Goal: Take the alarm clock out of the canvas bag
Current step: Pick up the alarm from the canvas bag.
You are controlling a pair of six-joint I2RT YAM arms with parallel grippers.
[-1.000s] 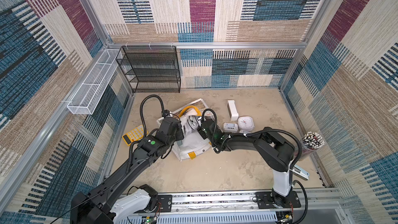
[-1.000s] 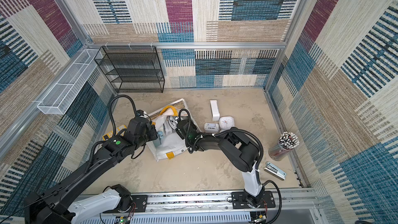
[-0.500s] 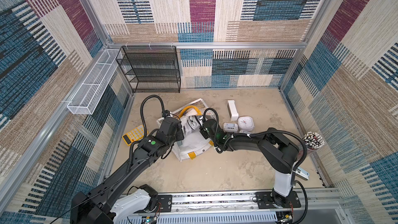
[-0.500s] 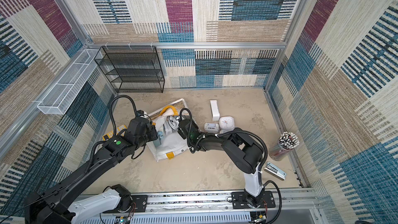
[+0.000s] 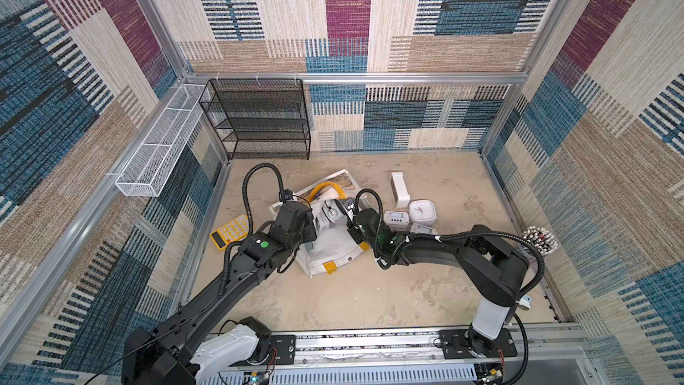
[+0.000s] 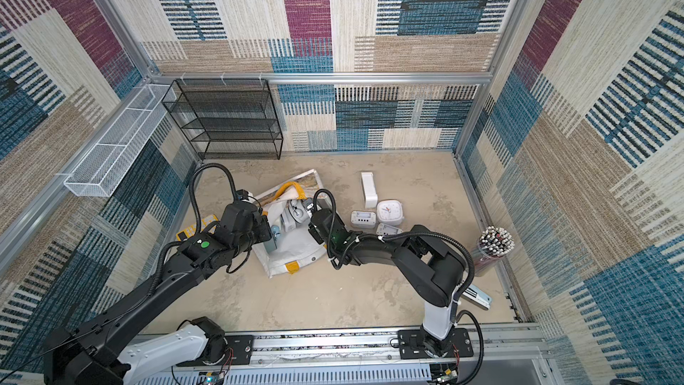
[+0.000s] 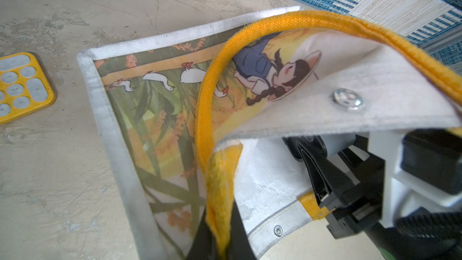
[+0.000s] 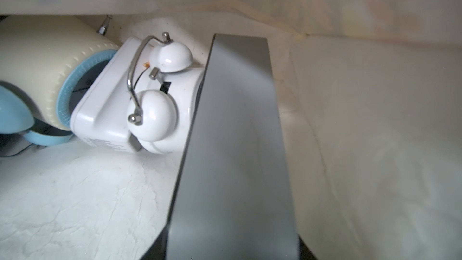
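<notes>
The canvas bag (image 5: 333,250) lies on its side on the floor, mouth toward me, printed side (image 7: 155,101) on top. My left gripper (image 7: 220,241) is shut on its yellow strap handle (image 7: 207,121) and holds the upper flap up. The alarm clock (image 8: 150,96), white with twin bells, lies inside the mouth and shows in a top view (image 5: 330,212). My right gripper (image 5: 349,218) reaches into the mouth. A long grey box is at the clock's side. The gripper's fingers hold the box from both sides.
A cream and blue clock (image 8: 50,71) lies in the bag behind the white one. On the floor right of the bag are a white square clock (image 5: 422,212), a small digital clock (image 5: 396,217) and a white box (image 5: 399,190). A yellow calculator (image 5: 233,231) lies left; a pencil cup (image 5: 538,244) stands far right.
The right arm's elbow has swung a little to the right while its gripper stayed at the bag's mouth. The left arm and the bag have not moved.
</notes>
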